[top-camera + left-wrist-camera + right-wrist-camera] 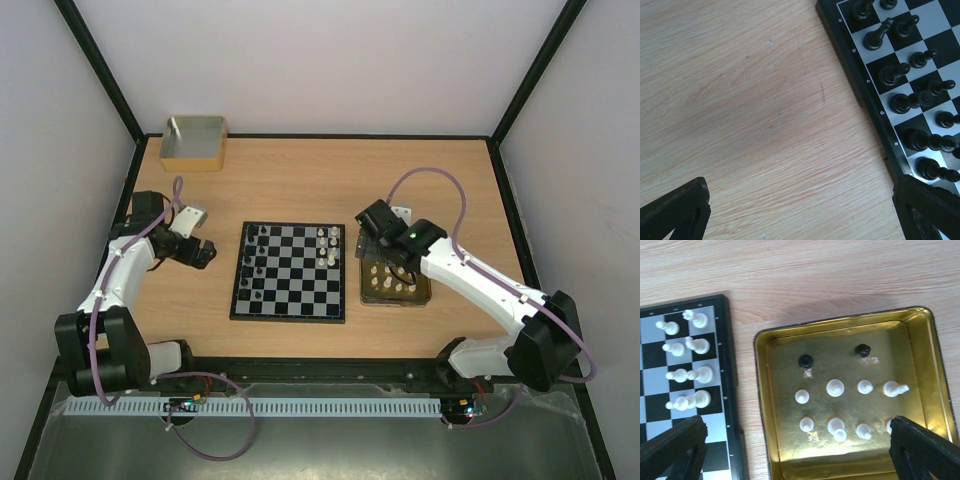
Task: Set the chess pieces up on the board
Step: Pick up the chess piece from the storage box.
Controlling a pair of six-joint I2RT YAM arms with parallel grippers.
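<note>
Left gripper [801, 212] spread wide beside the board [867, 107] — right gripper [799, 447] also released above the gold tin [850, 335] of chess pieces [835, 387].

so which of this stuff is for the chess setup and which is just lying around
For the job: board; black pieces and white pieces already on it; loose pieces waiting in the gold tin.

Just lying about: gold box at the table's far left corner.
</note>
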